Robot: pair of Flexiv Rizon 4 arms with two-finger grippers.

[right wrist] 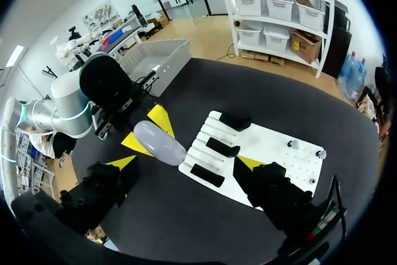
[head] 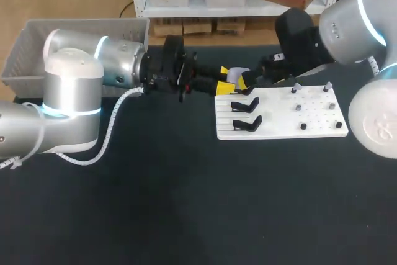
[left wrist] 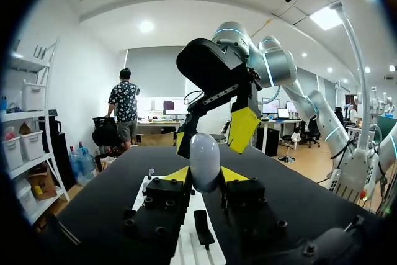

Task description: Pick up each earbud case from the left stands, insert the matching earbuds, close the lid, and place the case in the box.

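My left gripper (head: 224, 80) is shut on a pale grey earbud case (head: 235, 76), held above the far-left corner of the white board (head: 279, 116). In the left wrist view the case (left wrist: 205, 161) stands upright between its yellow tips. My right gripper (head: 244, 79) comes in from the other side, open wide. Seen from its wrist, the case (right wrist: 160, 143) lies between its spread fingers without touching them. The left gripper (right wrist: 147, 131) clamps it there. Black stands (head: 245, 105) sit on the board's left part, small earbuds or pegs (head: 298, 108) on its right.
A grey plastic basket (head: 80, 35) stands at the table's far left, behind my left arm, and shows as the basket (right wrist: 155, 57) in the right wrist view. The dark table (head: 186, 203) spreads out in front of the board.
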